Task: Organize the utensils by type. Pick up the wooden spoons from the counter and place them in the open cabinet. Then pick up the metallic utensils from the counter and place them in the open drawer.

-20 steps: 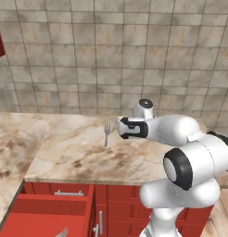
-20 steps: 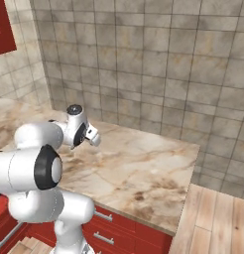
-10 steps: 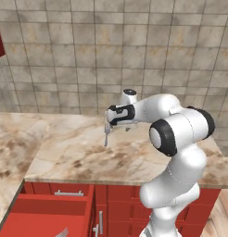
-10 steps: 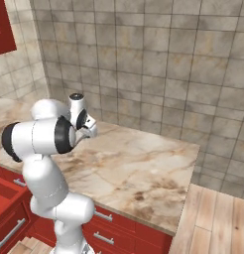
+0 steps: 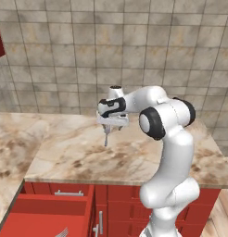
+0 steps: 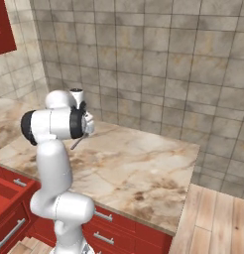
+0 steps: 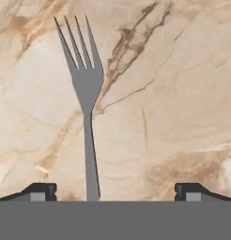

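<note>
A thin grey metal fork (image 5: 105, 138) lies on the beige marbled counter (image 5: 148, 157), its tines toward the wall. My gripper (image 5: 111, 125) hangs just above its handle end, fingers pointing down. In the hand view the fork (image 7: 87, 93) runs up from between the two fingertips (image 7: 40, 191), nearer the left one. The gripper (image 7: 115, 192) is open and holds nothing. From the right base view the fork (image 6: 77, 143) shows below the hand (image 6: 87, 126). The open drawer (image 5: 46, 215) juts out below the counter's left end. The wooden spoons are out of view.
A red wall cabinet (image 6: 4, 27) hangs at the upper left. Closed red drawers (image 6: 109, 235) sit under the counter. A thin grey utensil end (image 5: 63, 232) pokes up inside the open drawer. The counter ends at the right above a wooden floor (image 6: 218, 218).
The arm has swung left, bringing the hand from the right of the fork to directly over its handle. The fork has not moved and the fingers stayed wide apart.
</note>
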